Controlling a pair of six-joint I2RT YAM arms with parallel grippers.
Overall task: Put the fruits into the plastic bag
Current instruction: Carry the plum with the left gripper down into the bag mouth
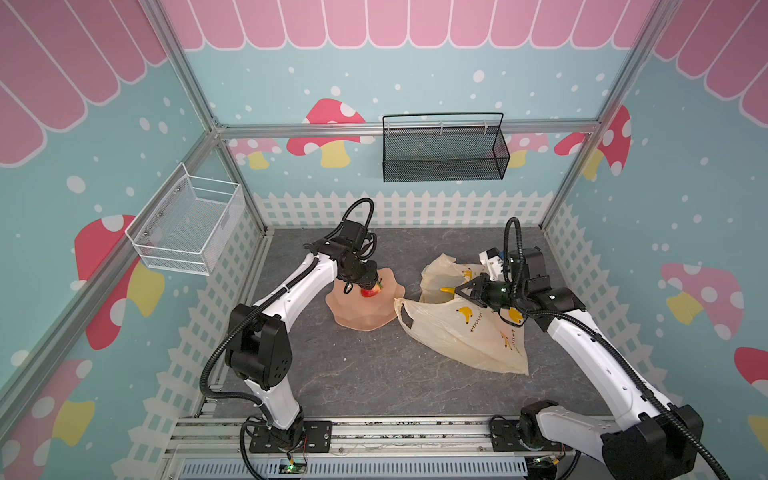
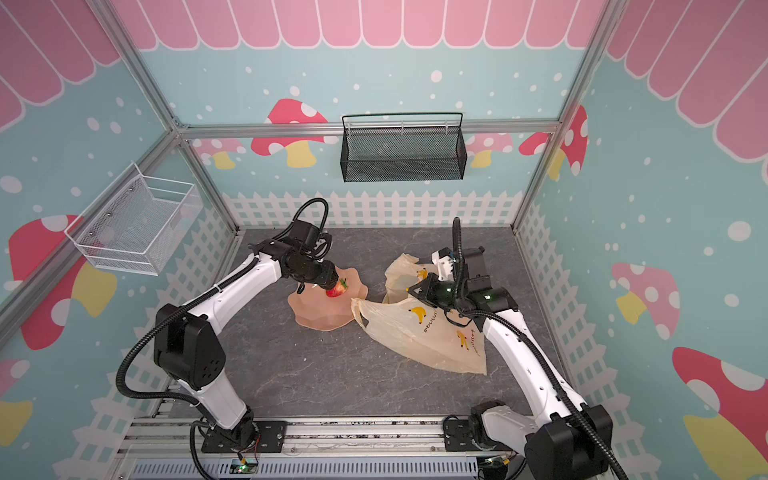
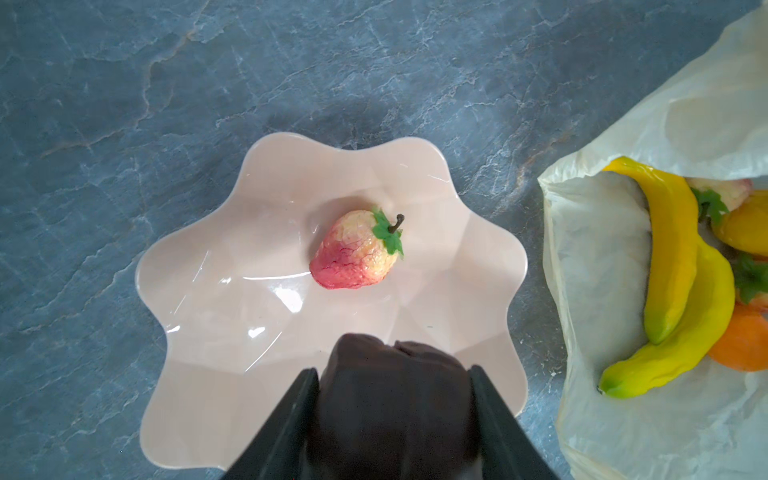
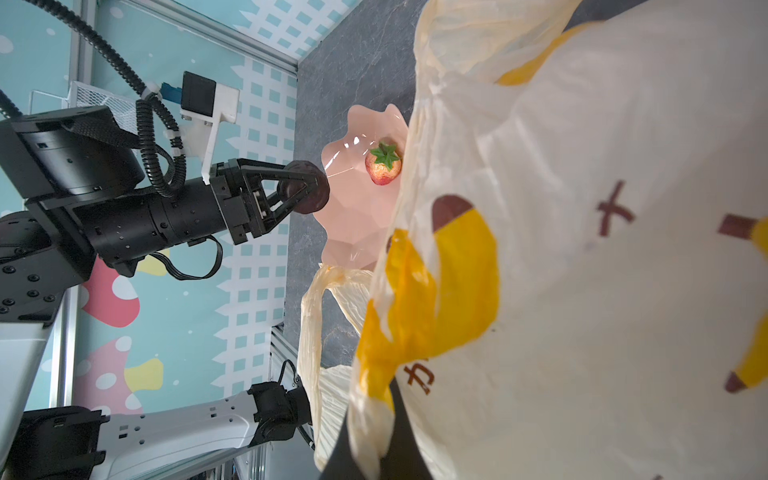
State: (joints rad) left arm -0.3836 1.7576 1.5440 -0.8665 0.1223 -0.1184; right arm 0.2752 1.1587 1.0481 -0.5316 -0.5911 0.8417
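One strawberry in dish. At 3 o'clock of dish, plastic bag held two bananas, one orange, further pieces half-hidden. Jaws: left gripper clamped dark piece; right gripper pinched bag rim.

- Left arm: white shells, black joint housings, small dark screw holes.
- Right arm: same white-and-black build, with green lights glowing at the wrist joints.
- Ribbed black conduit runs along each arm.
- Fingers: black, open triangular frames.
- White camera bracket, seemingly with a blue connector.
- Black base plates.
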